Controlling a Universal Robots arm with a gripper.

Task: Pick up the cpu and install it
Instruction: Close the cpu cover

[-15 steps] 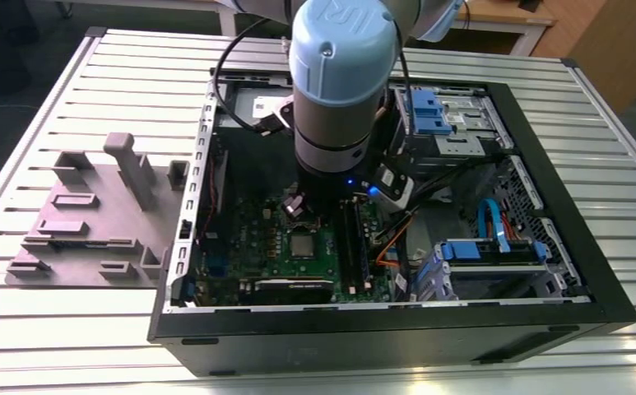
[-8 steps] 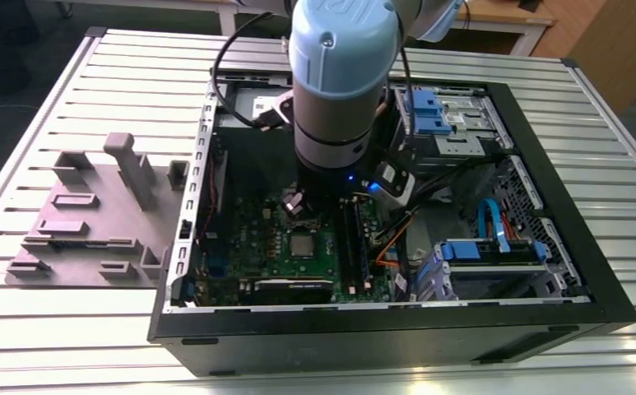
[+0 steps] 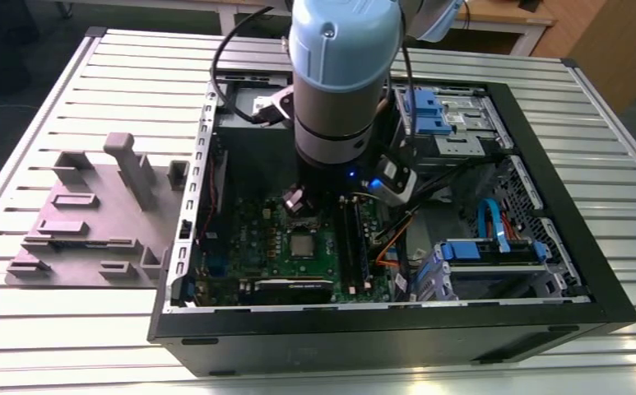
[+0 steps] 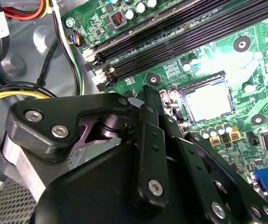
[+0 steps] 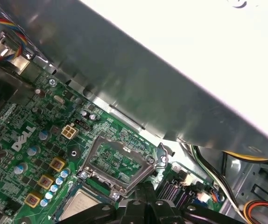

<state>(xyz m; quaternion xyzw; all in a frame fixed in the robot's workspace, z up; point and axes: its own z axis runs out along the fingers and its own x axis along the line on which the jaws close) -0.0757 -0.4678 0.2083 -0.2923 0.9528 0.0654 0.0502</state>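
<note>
Heads up, your cpu [image 4: 208, 101] isn't in the gripper. It's lying flat in the socket [image 4: 201, 81] on the green motherboard [image 4: 171, 70], silvery top facing up.

In the first wrist view the socket's metal load plate [image 5: 117, 161] is hinged up and tilted. You can see green board through its window, and the cpu sits just beside its lower edge.

Your gripper [image 4: 155, 95] hangs low over the board, just beside the socket and near the black memory slots [image 4: 185, 37]. Its fingers are pinched narrow, pretty much together, and I can't make out anything between them. The tips are right by the load plate, but I can't tell if they're touching it.

In the exterior view your arm [image 3: 340, 74] reaches straight down into the open pc case [image 3: 406, 333], which lies on its side on the slatted metal table [image 3: 76, 354]. There the cpu shows as a pale square mid-board.

A grey plastic fixture [image 3: 87, 222] sits on the table just beside the case, on the exterior view's left.
</note>
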